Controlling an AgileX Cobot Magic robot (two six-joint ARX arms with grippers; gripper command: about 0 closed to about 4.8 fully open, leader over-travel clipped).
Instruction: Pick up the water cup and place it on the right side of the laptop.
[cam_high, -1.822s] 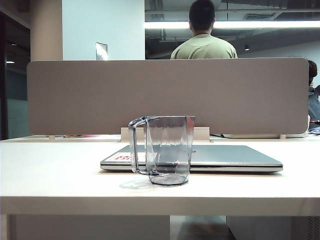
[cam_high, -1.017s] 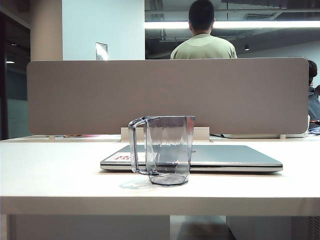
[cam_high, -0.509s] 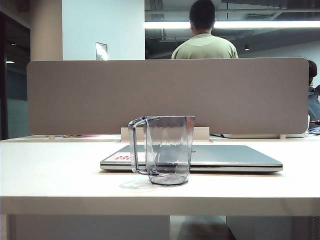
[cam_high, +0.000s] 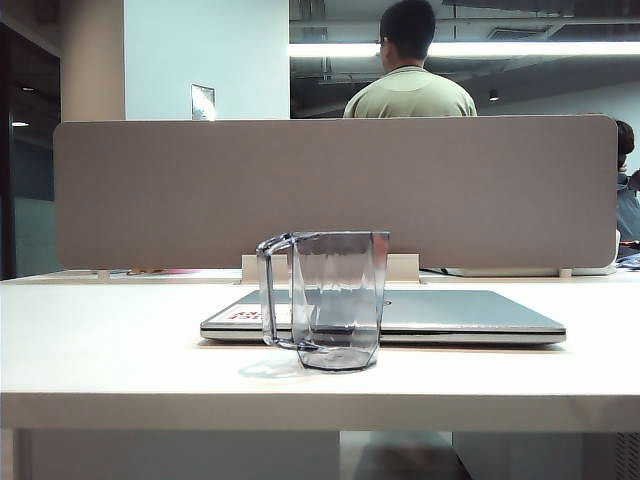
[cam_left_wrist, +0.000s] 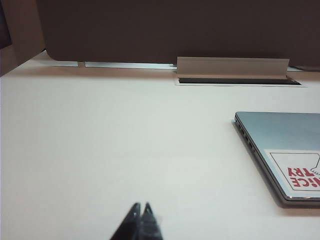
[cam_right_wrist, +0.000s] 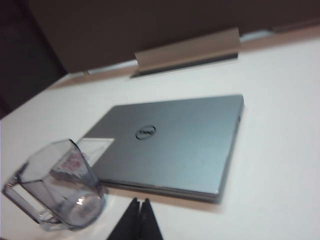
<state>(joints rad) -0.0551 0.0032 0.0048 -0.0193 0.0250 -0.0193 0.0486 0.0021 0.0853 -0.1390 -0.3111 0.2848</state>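
The water cup is not held by either pincer; it stands upright on the table, touching nothing but the table. Your right pincer has its two tips pressed together and grips nothing; in its wrist view it hangs over the table, just beside the water cup and near the front edge of the laptop. Your left pincer is closed in the same way and also empty; it hovers over bare table, well apart from the laptop, of which you see only one corner with the white sticker in red print. In the exterior view you find neither pincer; the cup stands in front of the closed laptop, before its left half, with the loop handle pointing to the left. Behind the laptop a grey divider panel closes the far side of the table; a person in a green shirt is beyond it, back turned to you.
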